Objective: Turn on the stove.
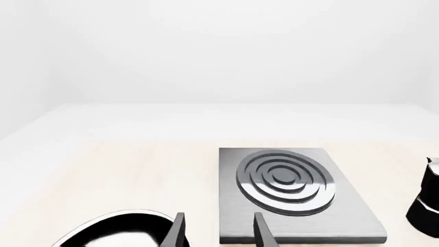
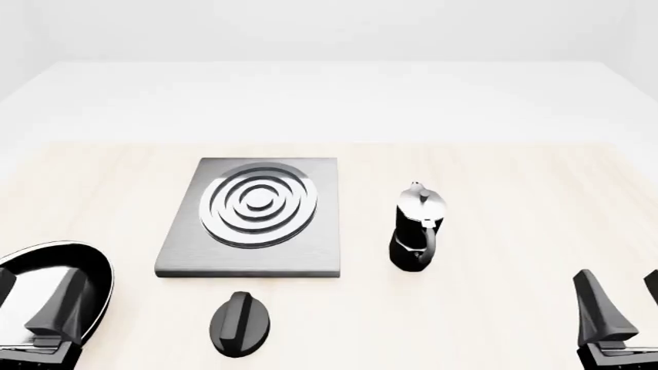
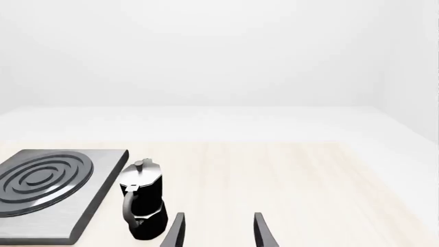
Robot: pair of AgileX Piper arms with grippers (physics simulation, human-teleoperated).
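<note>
White walls are seen behind the pale desk (image 2: 494, 231). On it, the stove (image 2: 252, 220) is placed mid-left, its knob (image 2: 240, 322) just in front, uncovered. A moka pot (image 2: 417, 227) and frying pan (image 2: 46, 289) are set beside. Left fingers (image 1: 218, 231) and right fingers (image 3: 218, 231) are spread wide, nothing held.

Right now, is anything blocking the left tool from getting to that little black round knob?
Nothing visible blocks it. The small black round knob lies on bare table in front of the grey metal stove slab; the left tool hangs over the glossy black frying pan, off to one side.
</note>
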